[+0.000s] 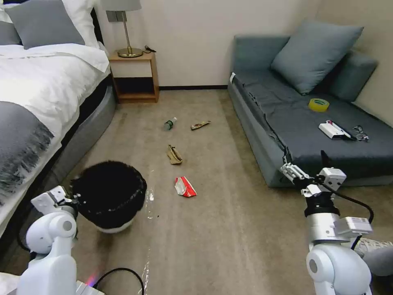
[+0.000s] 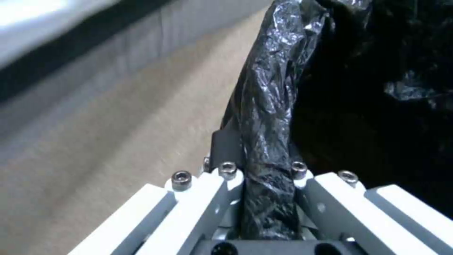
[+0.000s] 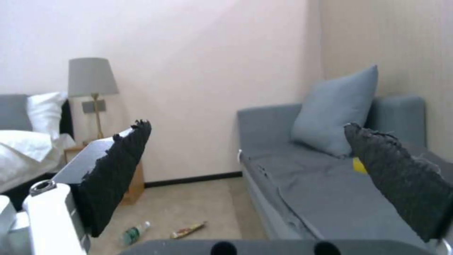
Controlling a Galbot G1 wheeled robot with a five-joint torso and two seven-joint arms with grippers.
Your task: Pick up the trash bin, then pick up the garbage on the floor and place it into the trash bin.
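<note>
Left pincer (image 2: 267, 184) clenched on bin (image 1: 109, 196) rim, low at left beside bed (image 1: 37, 94). Packet (image 1: 185, 187), wad (image 1: 174, 155), wrapper (image 1: 200, 125), bottle (image 1: 170, 123) all on floor. Right pincer (image 3: 245, 163) released, empty.

arms: white, rounded joints | blk cables | hands: white, silver screws, blk serrated pads (image 3: 118, 170)

A bedroom: bed (image 1: 37, 94), lamp (image 1: 123, 24), sofa (image 1: 311, 119).
</note>
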